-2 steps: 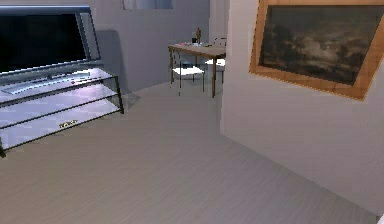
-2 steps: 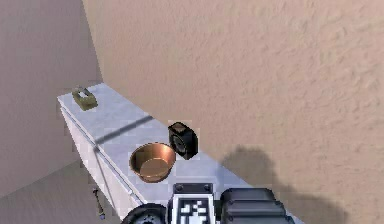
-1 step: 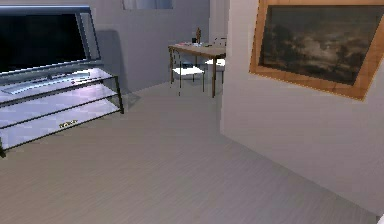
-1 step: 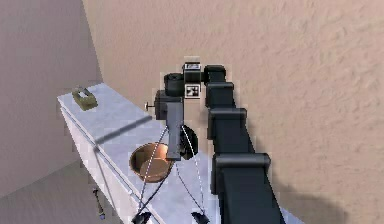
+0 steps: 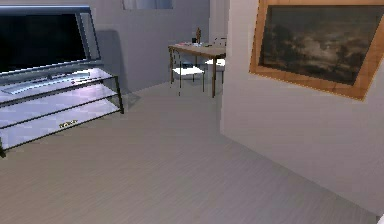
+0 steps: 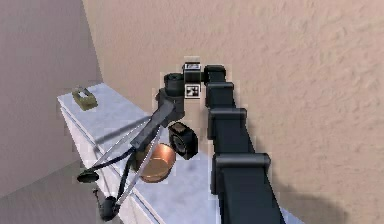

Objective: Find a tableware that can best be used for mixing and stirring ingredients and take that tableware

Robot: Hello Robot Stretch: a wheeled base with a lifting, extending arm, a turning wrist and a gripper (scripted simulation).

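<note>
In the arm side view the dark arm [image 6: 235, 150] rises along a beige wall, with the gripper [image 6: 97, 192] reaching down toward the view's lower left. A round copper-coloured thing [image 6: 157, 162], perhaps a bowl, lies by the gripper's dark body on a white cabinet top [image 6: 110, 115]. I cannot tell whether the gripper holds anything or touches that thing. A small tan object [image 6: 84, 99] rests farther out on the same top. In the forward view a distant wooden table [image 5: 196, 48] carries a small dark item.
A flat television [image 5: 45, 40] on a glass-shelved stand [image 5: 60, 100] fills the forward view's left. Chairs [image 5: 186, 70] stand by the far table. A framed dark painting [image 5: 320, 42] hangs on the right wall. Bare floor [image 5: 170, 160] stretches ahead.
</note>
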